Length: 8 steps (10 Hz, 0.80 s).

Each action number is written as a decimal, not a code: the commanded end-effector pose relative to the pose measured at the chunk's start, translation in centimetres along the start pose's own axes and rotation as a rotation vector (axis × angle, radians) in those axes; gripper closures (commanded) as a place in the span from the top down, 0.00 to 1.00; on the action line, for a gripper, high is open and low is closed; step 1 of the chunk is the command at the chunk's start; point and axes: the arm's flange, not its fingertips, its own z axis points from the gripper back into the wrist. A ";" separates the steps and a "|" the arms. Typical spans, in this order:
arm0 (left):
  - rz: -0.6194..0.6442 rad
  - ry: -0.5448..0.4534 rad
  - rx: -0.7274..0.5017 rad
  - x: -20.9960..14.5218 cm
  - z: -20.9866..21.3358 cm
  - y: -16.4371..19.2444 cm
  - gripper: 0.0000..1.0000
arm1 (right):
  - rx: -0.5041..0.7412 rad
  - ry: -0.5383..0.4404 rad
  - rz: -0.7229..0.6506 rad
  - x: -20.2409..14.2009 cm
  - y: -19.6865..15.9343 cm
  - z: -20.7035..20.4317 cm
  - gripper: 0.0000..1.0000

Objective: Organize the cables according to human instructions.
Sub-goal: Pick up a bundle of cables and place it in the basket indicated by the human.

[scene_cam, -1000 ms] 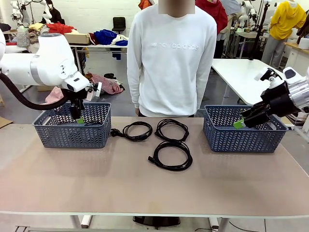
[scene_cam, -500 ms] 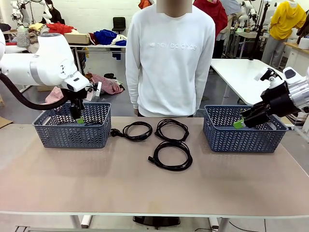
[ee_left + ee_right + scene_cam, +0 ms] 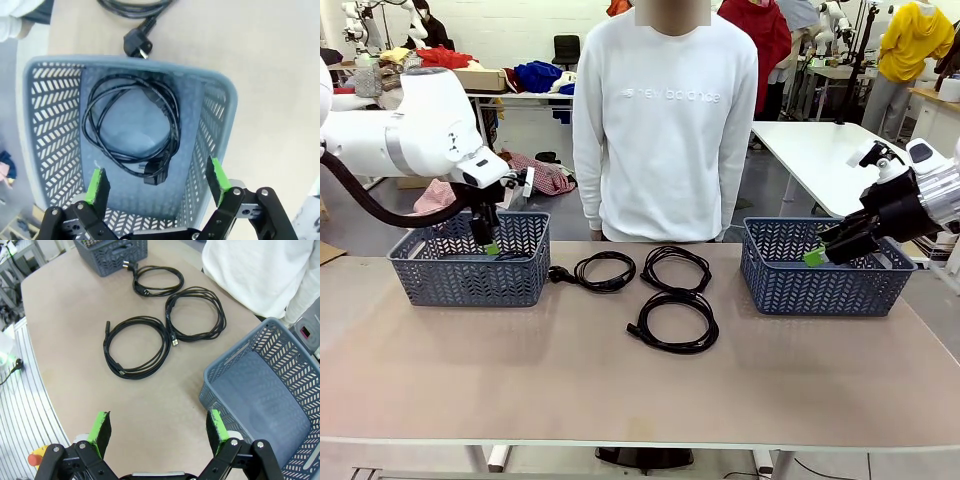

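The left gripper [image 3: 490, 243] hangs over the left basket [image 3: 430, 280], fingers spread wide, holding nothing. Its wrist view looks down on a cable [image 3: 172, 125] inside: a thin black cord in a loose round coil on the basket floor (from the front, the basket wall screens it). Three like coils lie on the table [image 3: 620, 400] between the baskets. The left coil [image 3: 603, 270] has its plug [image 3: 557, 273] just beside that basket, the far coil [image 3: 676, 265] lies nearer the person [image 3: 665, 120], and the near coil [image 3: 675, 322] is toward the robot. The right gripper [image 3: 817, 257], equally wide and empty, hovers by the right basket [image 3: 825, 290].
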 end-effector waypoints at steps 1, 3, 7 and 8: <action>0.065 -0.090 0.014 1.1 1.5 -2.3 1.00 | 0.016 -0.028 0.020 0.0 -0.5 -0.1 1.00; 0.056 -0.156 -0.028 2.8 2.0 -4.8 1.00 | 0.016 -0.028 0.020 0.0 -0.5 -0.1 1.00; 0.041 -0.310 -0.117 5.0 2.7 -10.6 1.00 | 0.016 -0.028 0.020 0.0 -0.5 -0.1 1.00; 0.025 -0.350 -0.134 5.3 2.7 -11.8 1.00 | 0.016 -0.028 0.020 0.0 -0.5 -0.1 1.00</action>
